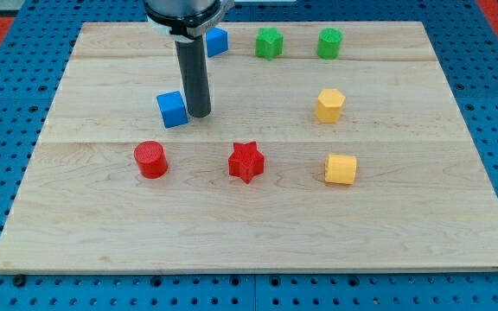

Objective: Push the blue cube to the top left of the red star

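Note:
The blue cube point(172, 109) sits on the wooden board point(258, 225), up and to the left of the red star point(246, 161). My tip point(199, 114) stands right beside the cube's right side, touching or nearly touching it. The rod rises from there to the view's top.
A red cylinder point(151, 159) lies left of the star. A second blue block point(217, 41) sits at the top, partly behind the rod. A green star-like block point(269, 42) and a green block point(329, 42) are at the top. Two yellow blocks point(329, 105) point(341, 169) lie on the right.

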Controlling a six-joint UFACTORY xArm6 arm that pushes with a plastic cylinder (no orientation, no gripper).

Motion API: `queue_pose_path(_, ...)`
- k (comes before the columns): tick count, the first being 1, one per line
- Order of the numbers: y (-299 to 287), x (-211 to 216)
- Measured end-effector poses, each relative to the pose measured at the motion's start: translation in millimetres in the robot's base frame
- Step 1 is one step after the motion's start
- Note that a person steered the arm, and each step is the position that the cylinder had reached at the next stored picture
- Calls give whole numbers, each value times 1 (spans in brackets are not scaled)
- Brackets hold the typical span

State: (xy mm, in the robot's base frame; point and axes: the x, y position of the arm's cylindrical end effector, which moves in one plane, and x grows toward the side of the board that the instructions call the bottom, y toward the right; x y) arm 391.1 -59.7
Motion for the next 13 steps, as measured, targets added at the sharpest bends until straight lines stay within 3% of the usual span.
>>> queue_pose_path(1,29,31)
queue_pose_path(3,-64,7)
queue_pose_path(4,-76,17)
queue_pose_path(5,-135,3)
queue_pose_path(6,-147,-45)
queue_pose_path(7,-108,-47)
queue_pose_path(8,-127,-42)
queue_pose_path(10,-76,-14)
queue_pose_path(11,-71,-20)
queue_pose_path(13,-71,-87)
